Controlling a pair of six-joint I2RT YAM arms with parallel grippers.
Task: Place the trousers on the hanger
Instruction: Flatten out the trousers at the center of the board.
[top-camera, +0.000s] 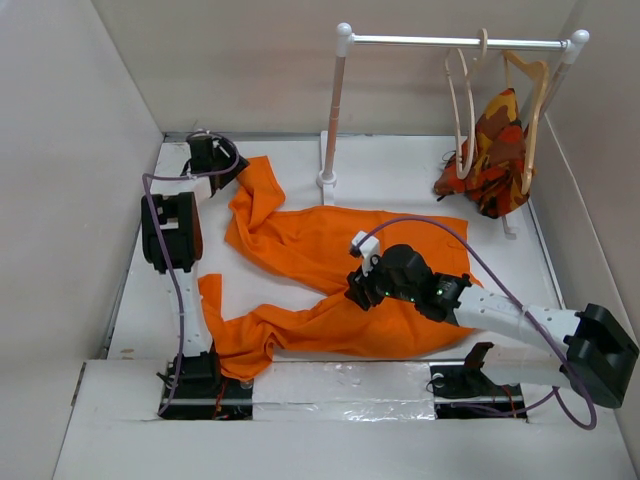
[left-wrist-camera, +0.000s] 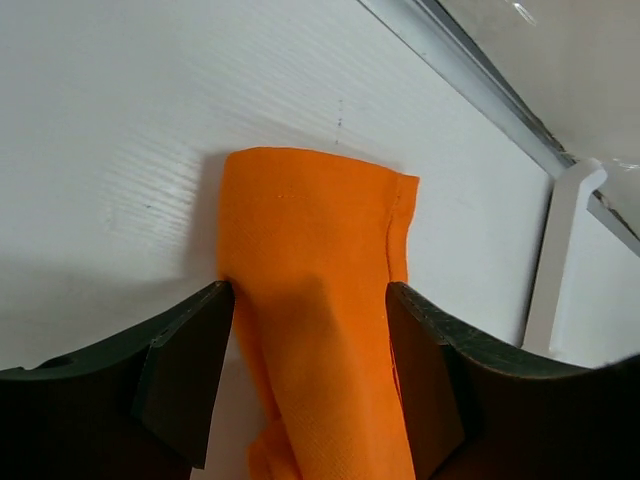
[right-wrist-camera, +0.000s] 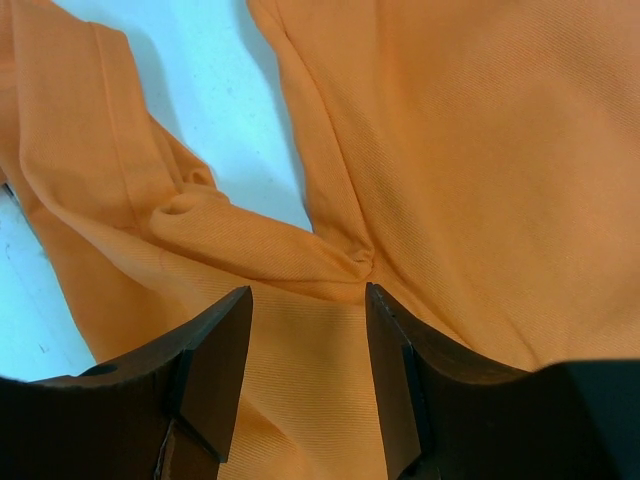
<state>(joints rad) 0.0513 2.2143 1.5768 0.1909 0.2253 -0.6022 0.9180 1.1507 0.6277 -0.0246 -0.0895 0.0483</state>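
Trousers lie spread across the white table, waist towards the right and both legs running left. One leg reaches up into the far left corner. The other bends back towards the near edge beside the left arm's base.

Left gripper sits in that far corner at the end of the upper leg. In its wrist view the hemmed end of the cloth passes between the fingers and lies on the table beyond them. The fingers are open, so the leg end is not pinched.

Right gripper is over the middle of the trousers, where the legs meet. Its wrist view shows the fingers spread apart above a puckered fold, with nothing held.

Hanger hangs bare on the rail at the far right, well apart from the trousers. Just to its right a darker wooden hanger carries a patterned garment.
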